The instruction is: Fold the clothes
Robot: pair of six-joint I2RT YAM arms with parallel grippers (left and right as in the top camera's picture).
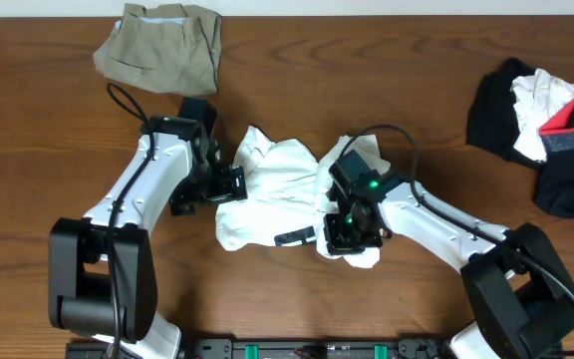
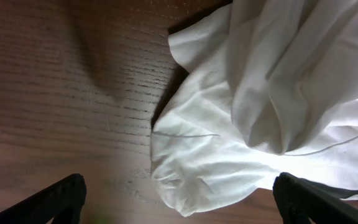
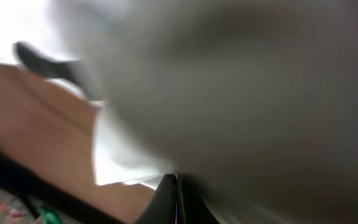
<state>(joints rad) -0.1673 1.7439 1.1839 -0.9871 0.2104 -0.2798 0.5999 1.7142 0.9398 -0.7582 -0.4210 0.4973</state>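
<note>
1. White top [image 1: 272, 189] lies crumpled at centre frame.
2. Left gripper [image 1: 235, 185], jaws spread wide, sits at its left edge.
3. Right gripper [image 1: 350, 231] pinches its lower-right fabric, fingers pressed together.

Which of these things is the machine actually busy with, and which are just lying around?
In hand:
white top, pinched by the shut right pincer
open left pincer, at the top's edge

Lying aside, untouched:
khaki garment
heap of black, white and red clothes
Both are clothes too, so probably part of the same folding job.
</note>
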